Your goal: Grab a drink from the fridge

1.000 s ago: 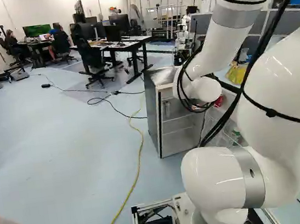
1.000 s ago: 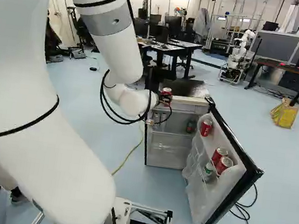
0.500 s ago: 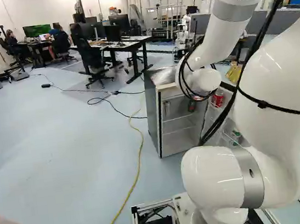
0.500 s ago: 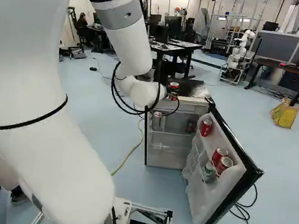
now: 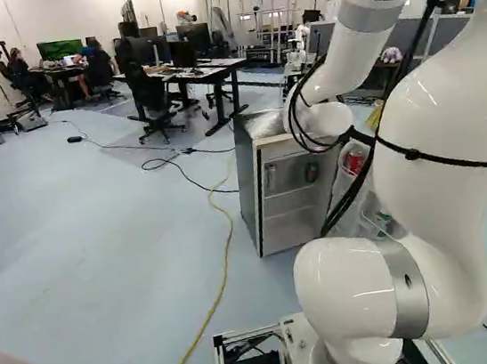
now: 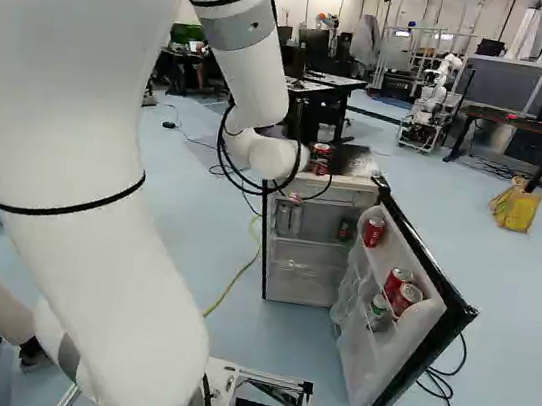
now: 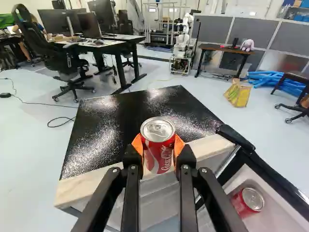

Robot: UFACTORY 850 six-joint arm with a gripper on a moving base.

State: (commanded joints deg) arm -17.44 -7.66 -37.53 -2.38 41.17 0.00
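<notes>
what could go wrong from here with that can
The end effector grips the red can by its sides only, so a slip might drop it. The can is close to the fridge top; lowering it could knock the front edge. The looped cables might snag the open door if the arm swings that way.

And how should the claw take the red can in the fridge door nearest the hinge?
Probably by its upper sides, coming from above: the can stands upright in the door, lid up and round sides showing. But the claw now holds another can.
</notes>
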